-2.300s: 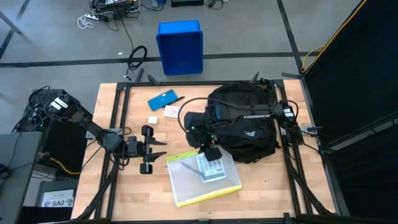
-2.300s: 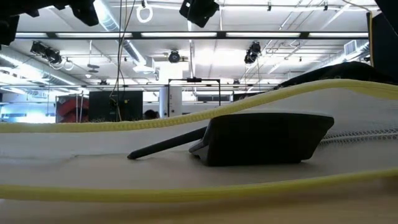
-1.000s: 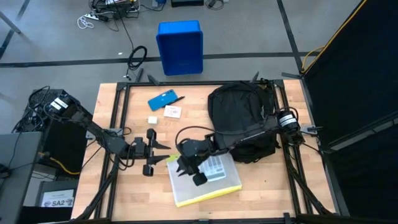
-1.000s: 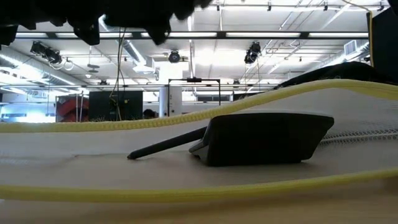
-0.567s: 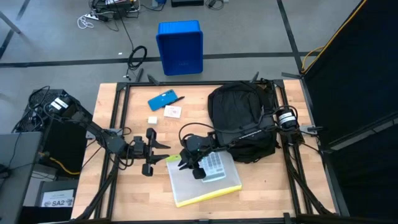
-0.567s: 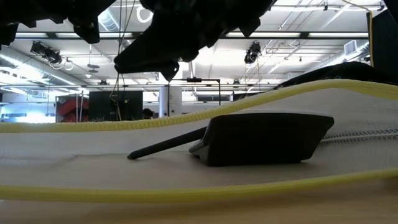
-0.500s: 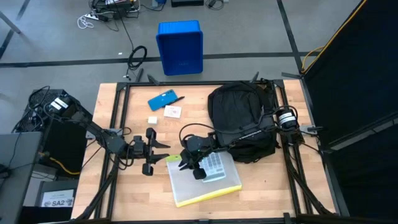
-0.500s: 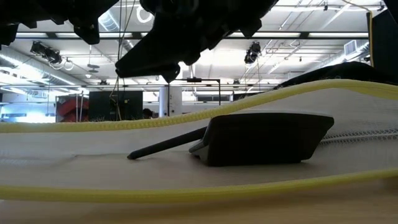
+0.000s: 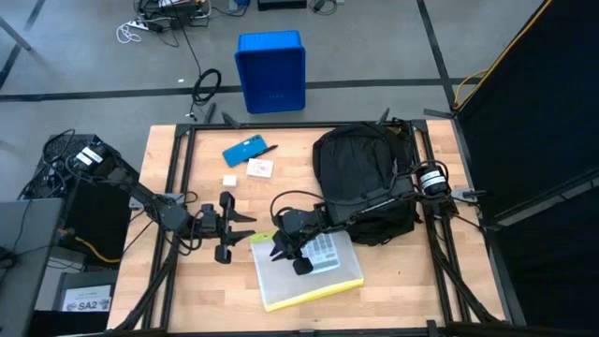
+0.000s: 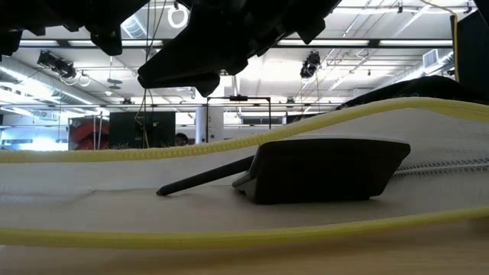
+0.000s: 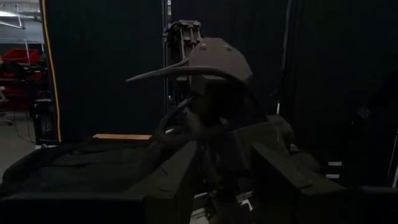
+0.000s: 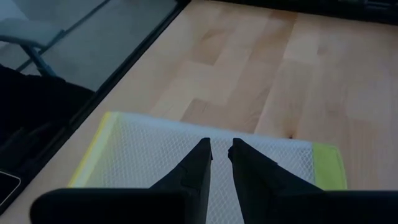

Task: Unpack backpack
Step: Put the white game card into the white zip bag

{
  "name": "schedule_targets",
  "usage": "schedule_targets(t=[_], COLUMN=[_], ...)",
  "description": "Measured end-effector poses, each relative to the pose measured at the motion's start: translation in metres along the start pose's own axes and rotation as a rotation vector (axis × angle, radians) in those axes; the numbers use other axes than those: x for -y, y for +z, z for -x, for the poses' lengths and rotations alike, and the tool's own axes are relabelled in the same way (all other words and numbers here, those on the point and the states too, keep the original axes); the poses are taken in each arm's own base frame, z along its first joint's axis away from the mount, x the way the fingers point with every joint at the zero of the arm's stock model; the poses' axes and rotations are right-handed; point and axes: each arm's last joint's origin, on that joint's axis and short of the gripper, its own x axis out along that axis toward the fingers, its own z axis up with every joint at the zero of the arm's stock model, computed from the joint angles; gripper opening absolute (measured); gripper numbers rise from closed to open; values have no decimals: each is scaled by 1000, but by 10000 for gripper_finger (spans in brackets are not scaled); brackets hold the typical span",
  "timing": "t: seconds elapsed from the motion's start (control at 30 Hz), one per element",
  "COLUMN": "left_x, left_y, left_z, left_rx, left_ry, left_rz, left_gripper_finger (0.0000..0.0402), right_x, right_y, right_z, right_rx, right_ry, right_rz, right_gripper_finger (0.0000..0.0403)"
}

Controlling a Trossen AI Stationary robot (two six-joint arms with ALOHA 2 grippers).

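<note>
Hovering over the mesh pouch point(image 9: 309, 271), right gripper point(image 9: 288, 251) nearly closed (empty); sign at lower left reads "SA2".

dark jointed arms, black tapered jaws

High view looks straight down; low view sits table-level, sharing the pouch point(image 9: 304, 271).

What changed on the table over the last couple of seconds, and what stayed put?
The right gripper swung away from the backpack, out over the near-left end of the yellow-edged mesh pouch, and now hangs there with nothing between its nearly closed fingers. The left gripper shifted only slightly toward the pouch. Backpack, pouch, calculator, blue phone and cards stayed put.
</note>
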Motion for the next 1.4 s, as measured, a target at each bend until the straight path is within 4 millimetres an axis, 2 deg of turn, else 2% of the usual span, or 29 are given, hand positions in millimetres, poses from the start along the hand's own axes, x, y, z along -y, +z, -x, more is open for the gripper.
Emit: schedule_targets(t=[0.27,0.53,0.93,1.2,1.4], left_x=[0,0,0,0,0], left_y=[-6,-13,-27,-27,-23], left_z=[0,1,3,3,3], left_rx=[-57,-118,-243,-249,-212], left_ry=[-4,-4,2,-16,-26], left_rz=[-41,-2,-8,-149,-216], left_gripper_finger=[118,118,118,118,118], right_x=[0,0,10,34,44], right_y=[0,-5,-9,-25,-29], right_z=[0,-1,2,9,13], right_rx=[0,-17,-27,-186,-216], right_ry=[0,0,-27,-353,-371], right_rz=[1,-6,-27,-75,-92], right_gripper_finger=[41,36,32,31,31])
